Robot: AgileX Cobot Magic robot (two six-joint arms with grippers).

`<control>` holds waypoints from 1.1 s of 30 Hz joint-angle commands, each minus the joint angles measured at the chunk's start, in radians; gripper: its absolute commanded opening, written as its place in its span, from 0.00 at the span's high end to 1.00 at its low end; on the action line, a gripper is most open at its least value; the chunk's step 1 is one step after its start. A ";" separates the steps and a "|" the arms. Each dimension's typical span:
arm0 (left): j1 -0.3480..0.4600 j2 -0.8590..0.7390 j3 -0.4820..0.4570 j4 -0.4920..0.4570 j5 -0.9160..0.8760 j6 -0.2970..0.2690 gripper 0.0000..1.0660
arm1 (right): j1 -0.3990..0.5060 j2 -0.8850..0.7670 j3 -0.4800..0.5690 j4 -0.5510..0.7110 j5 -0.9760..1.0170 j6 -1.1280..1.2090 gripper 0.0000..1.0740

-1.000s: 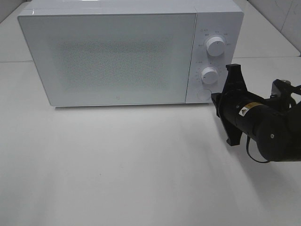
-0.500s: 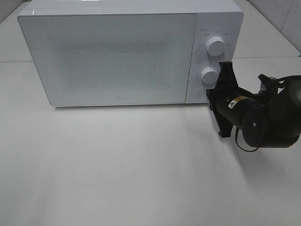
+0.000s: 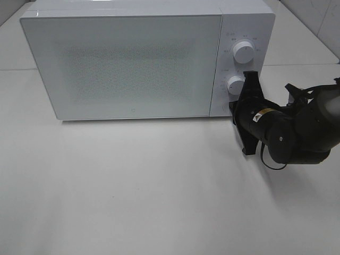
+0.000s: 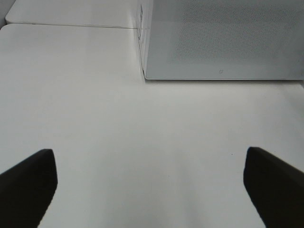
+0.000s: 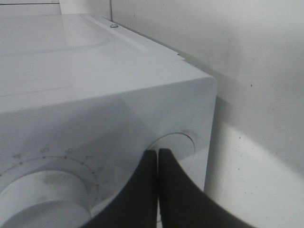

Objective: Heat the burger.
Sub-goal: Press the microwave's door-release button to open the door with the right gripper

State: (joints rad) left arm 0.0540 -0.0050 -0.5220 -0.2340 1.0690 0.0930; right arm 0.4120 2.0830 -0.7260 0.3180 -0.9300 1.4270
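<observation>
Mock kitchen on a test bench; white microwave [image 3: 122, 64] on plain white tabletop [image 3: 133, 186]; tiled wall [image 3: 321, 18] behind

A white microwave [image 3: 133, 64] stands on the white table [image 3: 133, 202].

You got bright, flat overhead light; the tabletop [image 3: 133, 202] washed out near white. Soft shadow lay under the microwave [image 3: 122, 64] front. Your right wrist view was too close, dial [image 5: 42, 194] soft, slight glare on top.

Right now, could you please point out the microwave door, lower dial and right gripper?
microwave door [image 3: 127, 66]: exterior high view, panel middle.
lower dial [image 3: 236, 84]: exterior high view, knob face.
right gripper [image 5: 157, 154]: right wrist view, closed tips.
</observation>
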 commanded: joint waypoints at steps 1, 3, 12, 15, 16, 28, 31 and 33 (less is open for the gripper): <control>0.003 -0.004 0.001 -0.005 -0.007 -0.002 0.06 | -0.005 0.000 -0.015 -0.010 0.001 -0.006 1.00; 0.003 -0.004 0.001 -0.005 -0.007 -0.002 0.06 | -0.005 0.000 -0.028 -0.018 0.000 -0.006 1.00; 0.003 -0.004 0.001 -0.005 -0.007 -0.002 0.06 | -0.005 0.000 -0.052 -0.001 -0.057 -0.036 1.00; 0.003 -0.004 0.001 -0.005 -0.007 -0.002 0.06 | -0.005 0.000 -0.052 0.035 -0.116 -0.060 1.00; 0.003 -0.004 0.001 -0.005 -0.007 -0.002 0.06 | -0.005 0.000 -0.052 0.035 -0.116 -0.060 1.00; 0.003 -0.004 0.001 -0.005 -0.007 -0.002 0.06 | -0.005 0.000 -0.071 0.132 -0.253 -0.055 1.00; 0.003 -0.004 0.001 -0.005 -0.007 -0.002 0.06 | -0.005 0.000 -0.097 0.140 -0.281 -0.067 1.00; 0.003 -0.004 0.001 -0.005 -0.007 -0.002 0.06 | -0.005 0.000 -0.113 0.172 -0.294 -0.093 1.00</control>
State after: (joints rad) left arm 0.0540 -0.0050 -0.5220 -0.2340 1.0690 0.0930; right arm 0.4310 2.1080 -0.7730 0.4190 -0.9550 1.3710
